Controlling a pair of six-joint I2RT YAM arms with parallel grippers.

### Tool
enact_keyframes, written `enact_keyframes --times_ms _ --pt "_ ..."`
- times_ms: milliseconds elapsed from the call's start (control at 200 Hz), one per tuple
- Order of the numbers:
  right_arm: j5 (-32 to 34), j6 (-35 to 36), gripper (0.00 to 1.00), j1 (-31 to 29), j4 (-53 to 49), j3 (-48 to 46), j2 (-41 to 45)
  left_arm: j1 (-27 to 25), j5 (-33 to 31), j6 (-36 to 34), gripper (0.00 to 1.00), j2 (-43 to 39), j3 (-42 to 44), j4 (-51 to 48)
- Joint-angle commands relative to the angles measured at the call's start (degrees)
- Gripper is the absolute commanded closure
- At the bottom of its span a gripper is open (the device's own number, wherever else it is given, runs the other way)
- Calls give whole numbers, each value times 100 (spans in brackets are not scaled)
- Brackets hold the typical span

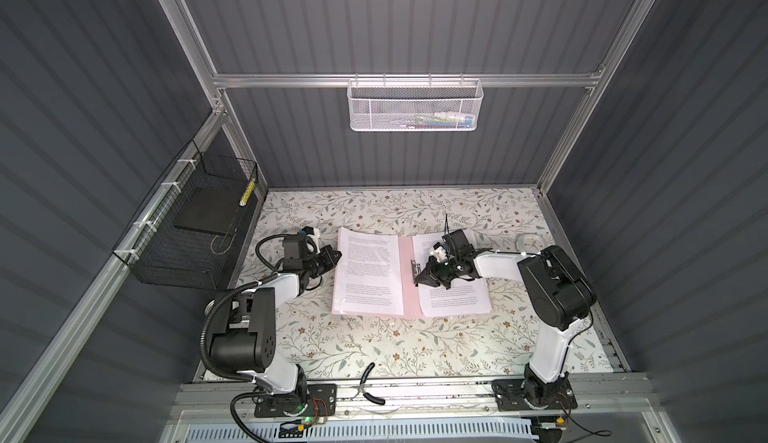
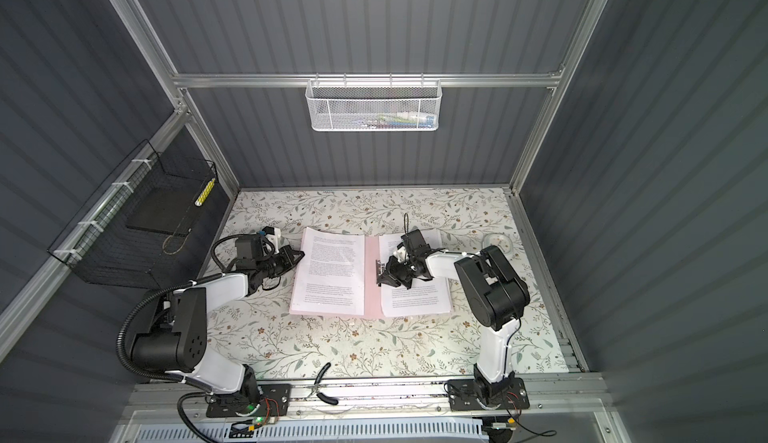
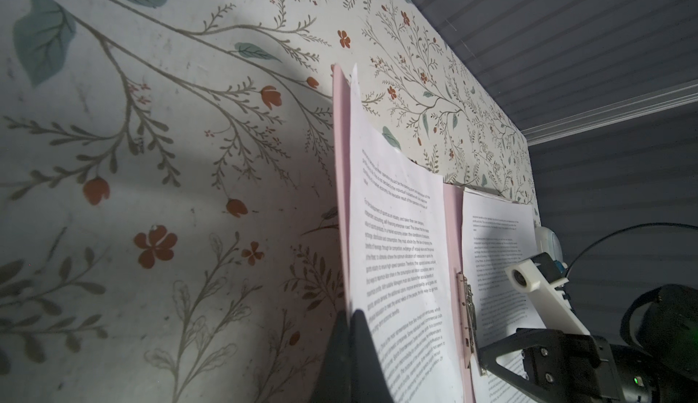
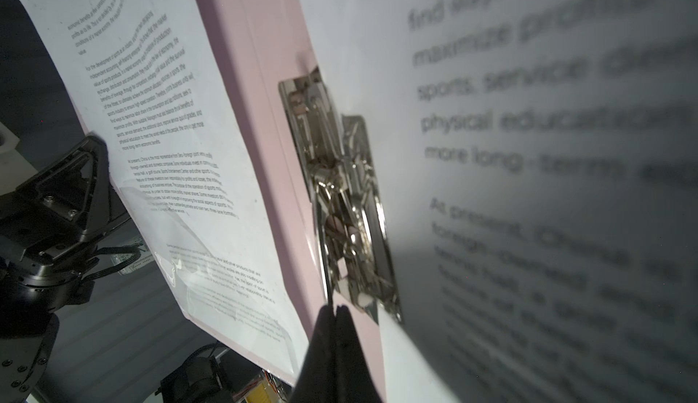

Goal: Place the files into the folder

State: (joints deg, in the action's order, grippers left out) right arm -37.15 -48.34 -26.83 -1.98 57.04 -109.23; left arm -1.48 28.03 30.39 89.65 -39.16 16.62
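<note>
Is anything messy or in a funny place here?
Yes. Black-handled pliers lie at the front edge of the table, partly on the metal rail, far from the folder. The files on the folder's right half also look slightly crooked.

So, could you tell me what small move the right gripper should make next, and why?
Probably press the right gripper against the end of the metal clip to work its lever. Its shut fingertips sit at that end, and the right-hand sheet lies beside the clip on the open folder. Whether the clip is latched, I cannot tell.
</note>
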Motion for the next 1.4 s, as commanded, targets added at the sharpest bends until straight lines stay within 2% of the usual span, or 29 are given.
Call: enact_keyframes --times_ms 0,375,686,1151,1391 --pt "1032 208 100 28 -848 -231 -459 -28 -69 -155 100 18 -127 -62" --pt "1146 335 100 199 -814 -451 -291 -28 -87 -156 100 43 -114 -71" --pt "1210 550 100 324 -1034 -237 -334 -28 -74 -162 100 95 -116 -63" --pt "1412 698 100 -275 -1608 506 -1122 -203 1 -197 100 255 -253 -63" --pt "433 128 100 -310 -783 398 -782 -290 -3 -217 100 255 -300 -71"
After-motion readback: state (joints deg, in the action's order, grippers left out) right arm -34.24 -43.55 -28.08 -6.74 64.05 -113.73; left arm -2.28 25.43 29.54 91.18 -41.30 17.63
